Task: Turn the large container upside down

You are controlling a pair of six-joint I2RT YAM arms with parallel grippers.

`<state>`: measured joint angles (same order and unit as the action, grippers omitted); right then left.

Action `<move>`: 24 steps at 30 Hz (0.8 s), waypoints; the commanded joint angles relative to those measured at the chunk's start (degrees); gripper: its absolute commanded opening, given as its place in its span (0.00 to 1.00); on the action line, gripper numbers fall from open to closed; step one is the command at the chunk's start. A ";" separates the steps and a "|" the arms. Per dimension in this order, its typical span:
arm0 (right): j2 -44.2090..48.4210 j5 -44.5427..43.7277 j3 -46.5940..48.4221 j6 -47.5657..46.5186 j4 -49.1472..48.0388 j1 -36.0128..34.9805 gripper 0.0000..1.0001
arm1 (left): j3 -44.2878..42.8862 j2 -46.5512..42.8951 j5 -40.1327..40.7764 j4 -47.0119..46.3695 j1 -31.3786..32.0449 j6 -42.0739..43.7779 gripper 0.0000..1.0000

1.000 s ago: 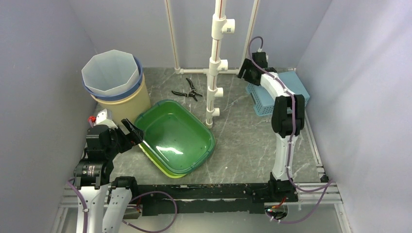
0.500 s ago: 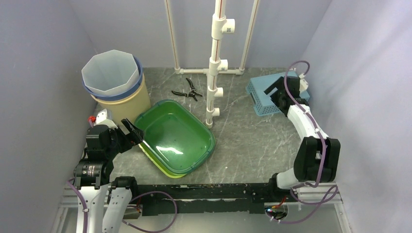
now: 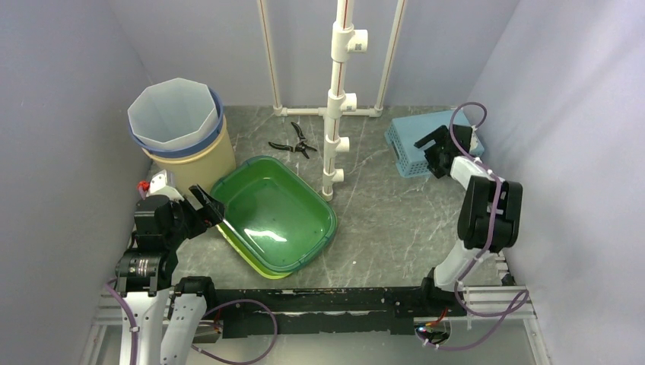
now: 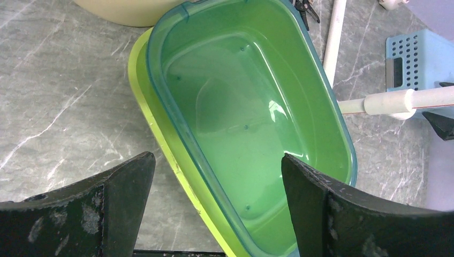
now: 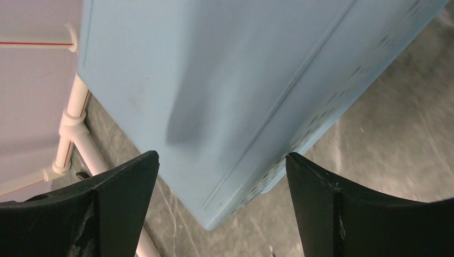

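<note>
Blue basket [image 3: 411,144] bottom-up on table [image 3: 380,220], right hand [image 3: 430,156] wide open over it; left hand [image 3: 209,207] open too, beside green tub [image 3: 278,217].

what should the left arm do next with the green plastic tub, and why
Probably ease the left gripper forward and close it on the near rim of the green plastic tub: the tub sits upright, open side up, and the open jaws frame that rim.

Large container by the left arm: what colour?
Translucent green container, clearest in the left wrist view.
</note>
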<state>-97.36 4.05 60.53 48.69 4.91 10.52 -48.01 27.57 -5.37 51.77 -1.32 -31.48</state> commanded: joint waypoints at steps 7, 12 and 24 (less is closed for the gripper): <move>-10.93 6.26 12.89 -0.85 -8.60 0.38 0.92 | 0.11 0.49 -0.60 -1.79 -0.26 0.73 0.93; -13.22 7.74 16.49 -3.87 -7.15 0.37 0.93 | 0.11 0.73 -0.47 -1.76 -0.25 0.70 0.93; -19.11 9.58 21.34 -11.06 -5.24 0.37 0.93 | 0.11 0.99 -0.59 -1.84 -0.20 0.73 0.93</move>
<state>-116.27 12.60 78.85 42.04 0.47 10.70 -48.01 28.10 -5.37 51.70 -1.32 -31.48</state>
